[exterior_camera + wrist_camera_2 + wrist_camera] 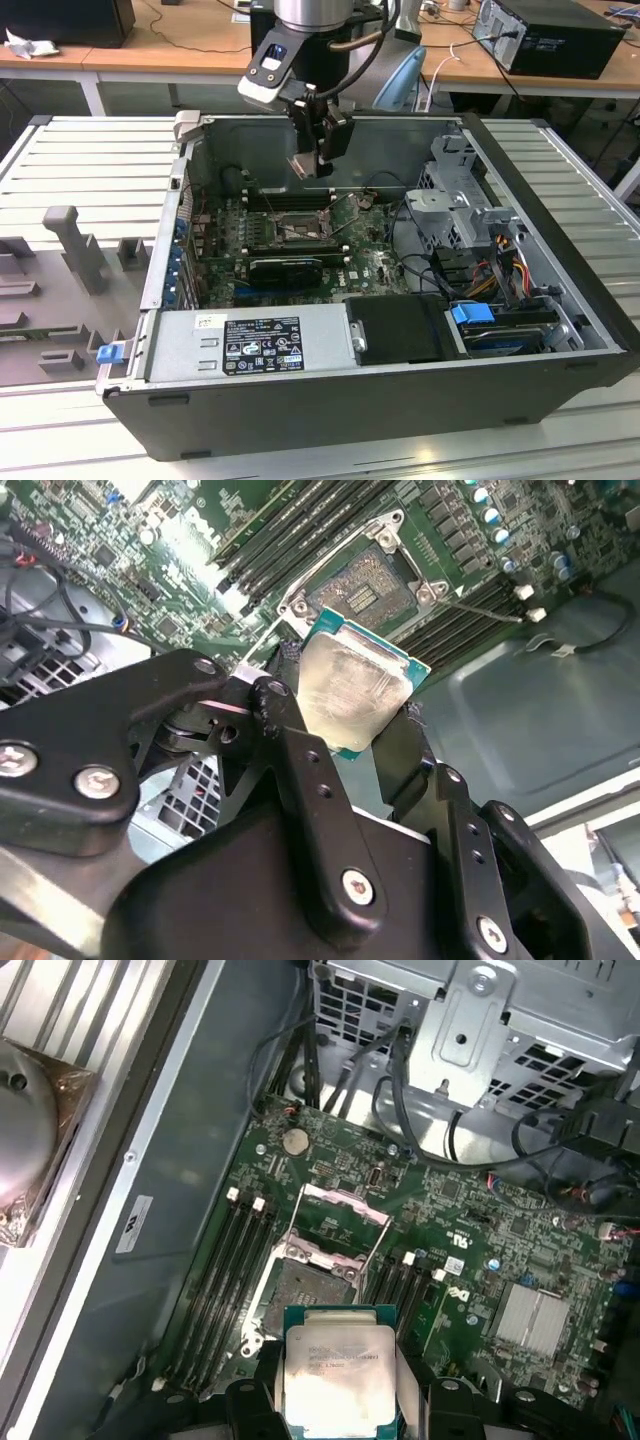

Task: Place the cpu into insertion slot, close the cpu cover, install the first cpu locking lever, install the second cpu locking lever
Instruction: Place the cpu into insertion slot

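Observation:
My gripper (318,160) hangs above the motherboard inside the open computer case, shut on the cpu (304,166). Both wrist views show the cpu (352,692) (338,1370) as a silvery square chip on a green edge, clamped by its sides between black fingers (283,695). Below it the insertion slot (303,1295) (378,585) (300,228) lies bare and dark. The cpu cover (345,1205) stands swung up and open at the slot's right side in the exterior view. Thin wire levers (478,605) jut out beside the socket.
Long black memory slots (235,1260) flank the socket. A drive cage (465,205) with cables sits at the exterior view's right, a power supply (250,345) along the near wall, and a black ribbed bar (285,268) just in front of the socket.

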`<state>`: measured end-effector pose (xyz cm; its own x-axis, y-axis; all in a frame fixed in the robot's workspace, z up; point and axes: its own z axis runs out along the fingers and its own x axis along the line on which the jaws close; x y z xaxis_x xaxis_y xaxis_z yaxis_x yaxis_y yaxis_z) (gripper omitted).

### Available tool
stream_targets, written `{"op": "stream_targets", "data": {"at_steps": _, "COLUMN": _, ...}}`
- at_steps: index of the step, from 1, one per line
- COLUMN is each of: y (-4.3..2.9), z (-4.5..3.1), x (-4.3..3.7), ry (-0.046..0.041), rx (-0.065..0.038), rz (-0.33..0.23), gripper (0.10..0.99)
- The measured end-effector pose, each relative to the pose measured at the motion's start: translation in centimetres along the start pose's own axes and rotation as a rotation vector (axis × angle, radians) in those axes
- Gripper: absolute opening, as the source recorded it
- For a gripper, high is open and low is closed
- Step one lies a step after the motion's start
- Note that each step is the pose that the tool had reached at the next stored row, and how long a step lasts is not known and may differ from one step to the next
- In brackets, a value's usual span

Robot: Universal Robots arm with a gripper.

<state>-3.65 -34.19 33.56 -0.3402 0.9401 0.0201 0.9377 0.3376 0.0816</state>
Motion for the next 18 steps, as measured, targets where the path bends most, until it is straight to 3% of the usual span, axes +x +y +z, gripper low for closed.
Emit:
{"op": "stream_targets", "data": {"at_steps": 5, "y": -0.04, "z": 0.53, "x": -0.01, "ry": -0.0012, "rx": 0.0, "rz": 0.005, "gripper": 0.533}}
{"op": "stream_targets", "data": {"at_steps": 8, "y": -0.1, "z": 1.24, "x": -0.03, "ry": -0.0028, "rx": 0.001, "rz": 0.006, "gripper": 0.533}}
{"op": "stream_targets", "data": {"at_steps": 14, "y": -0.14, "z": 1.66, "x": -0.03, "ry": -0.0164, "rx": 0.0, "rz": 0.129, "gripper": 0.533}}
{"op": "stream_targets", "data": {"at_steps": 18, "y": -0.17, "z": 2.06, "x": -0.04, "ry": -0.0173, "rx": -0.001, "rz": 0.141, "gripper": 0.533}}
